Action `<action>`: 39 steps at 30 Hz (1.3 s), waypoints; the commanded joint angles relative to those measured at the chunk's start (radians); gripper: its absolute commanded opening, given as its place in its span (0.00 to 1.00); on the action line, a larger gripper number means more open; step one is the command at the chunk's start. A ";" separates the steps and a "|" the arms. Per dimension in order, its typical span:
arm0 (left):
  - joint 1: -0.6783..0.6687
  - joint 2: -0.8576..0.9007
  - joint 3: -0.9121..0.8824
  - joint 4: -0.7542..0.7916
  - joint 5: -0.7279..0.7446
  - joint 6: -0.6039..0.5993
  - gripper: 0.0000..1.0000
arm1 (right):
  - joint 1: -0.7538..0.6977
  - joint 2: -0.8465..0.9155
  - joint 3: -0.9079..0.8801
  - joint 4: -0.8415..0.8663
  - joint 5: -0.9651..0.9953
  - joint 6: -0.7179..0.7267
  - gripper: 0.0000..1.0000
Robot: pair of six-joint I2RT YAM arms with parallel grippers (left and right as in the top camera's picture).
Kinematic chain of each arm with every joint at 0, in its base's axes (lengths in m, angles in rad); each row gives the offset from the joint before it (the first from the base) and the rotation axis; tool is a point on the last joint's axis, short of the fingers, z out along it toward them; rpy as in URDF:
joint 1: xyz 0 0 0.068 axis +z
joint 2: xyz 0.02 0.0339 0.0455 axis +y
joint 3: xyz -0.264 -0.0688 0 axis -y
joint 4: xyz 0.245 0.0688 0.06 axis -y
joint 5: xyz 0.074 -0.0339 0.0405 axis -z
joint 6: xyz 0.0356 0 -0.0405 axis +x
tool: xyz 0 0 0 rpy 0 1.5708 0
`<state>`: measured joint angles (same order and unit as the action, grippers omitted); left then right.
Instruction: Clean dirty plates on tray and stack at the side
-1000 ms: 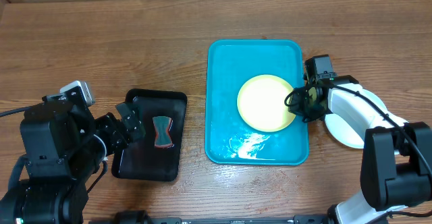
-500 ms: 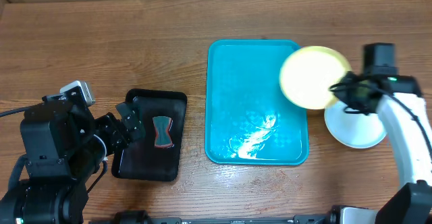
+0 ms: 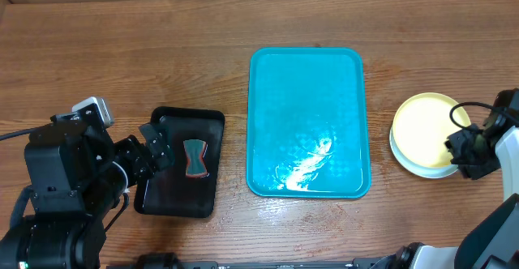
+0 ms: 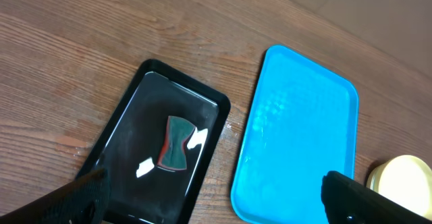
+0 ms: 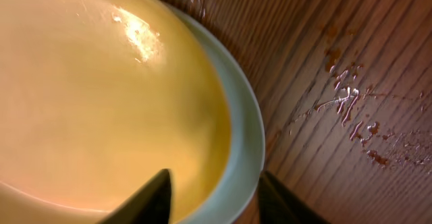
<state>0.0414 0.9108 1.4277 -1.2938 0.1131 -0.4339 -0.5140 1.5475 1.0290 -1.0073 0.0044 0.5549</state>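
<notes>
The turquoise tray holds no plates and shows wet streaks; it also shows in the left wrist view. A pale yellow plate lies on top of a white plate on the table to the right of the tray. No mark shows on its face. My right gripper is at the yellow plate's right edge. Its jaws straddle the rim, one finger over the plate and one outside it. My left gripper is open and empty at the black tray's left edge.
A small black tray sits left of the turquoise tray with a red-and-green sponge in it, also in the left wrist view. Water drops lie on the wood right of the plates.
My right gripper carried the yellow plate off the turquoise tray, out to the right, and down onto the white plate beside the tray. The left arm has not moved.
</notes>
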 commanded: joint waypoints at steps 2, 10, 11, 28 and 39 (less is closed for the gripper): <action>0.005 -0.001 0.012 0.003 0.007 0.019 1.00 | 0.030 -0.044 0.108 -0.108 -0.190 -0.106 0.46; 0.005 -0.001 0.012 0.003 0.007 0.019 1.00 | 0.250 -0.216 0.328 -0.274 -0.261 -0.236 0.49; 0.005 -0.001 0.012 0.003 0.007 0.019 1.00 | 0.293 -0.245 0.344 -0.269 -0.302 -0.259 0.48; 0.005 -0.001 0.012 0.003 0.007 0.019 1.00 | 0.734 -0.433 0.360 -0.225 -0.394 -0.303 1.00; 0.005 -0.001 0.012 0.003 0.007 0.019 1.00 | 0.716 -0.653 0.266 0.009 -0.227 -0.558 1.00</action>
<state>0.0414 0.9108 1.4277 -1.2934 0.1131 -0.4339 0.2035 1.0195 1.3540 -1.0882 -0.3225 0.0959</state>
